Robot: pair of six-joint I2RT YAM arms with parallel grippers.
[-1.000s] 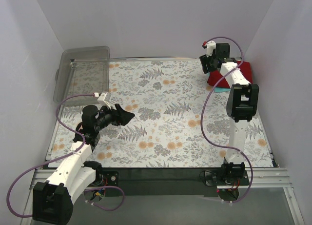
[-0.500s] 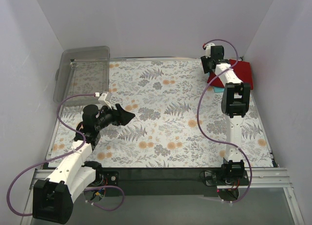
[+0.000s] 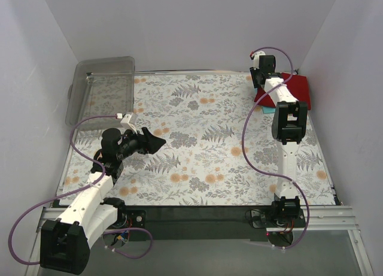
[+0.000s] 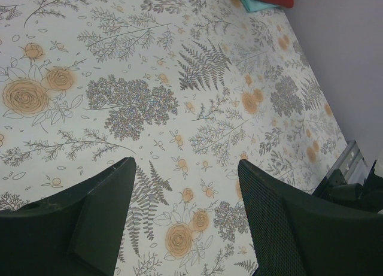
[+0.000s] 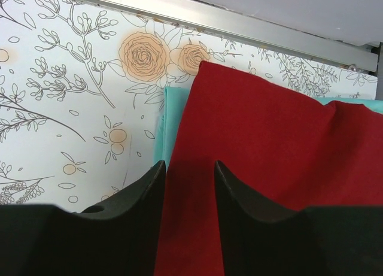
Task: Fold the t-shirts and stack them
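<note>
We see the two t-shirts at the far right corner of the bench (image 3: 197, 138). The red shirt (image 5: 269, 150) lies folded on top of the teal shirt (image 5: 170, 117), and a strip of teal shows along its left edge and at the back. Both sit close to the metal rail at the bench's far edge.

The right tool (image 5: 189, 168) is down at the red shirt's left edge. Its jaws stand a narrow gap apart with red cloth showing between them, and we cannot tell whether they pinch it.

The left tool (image 4: 185, 168) hovers over bare floral bench on the near left, well apart from the shirts, with its jaws wide and nothing between them. A clear plastic bin (image 3: 102, 90) sits at the far left corner.
</note>
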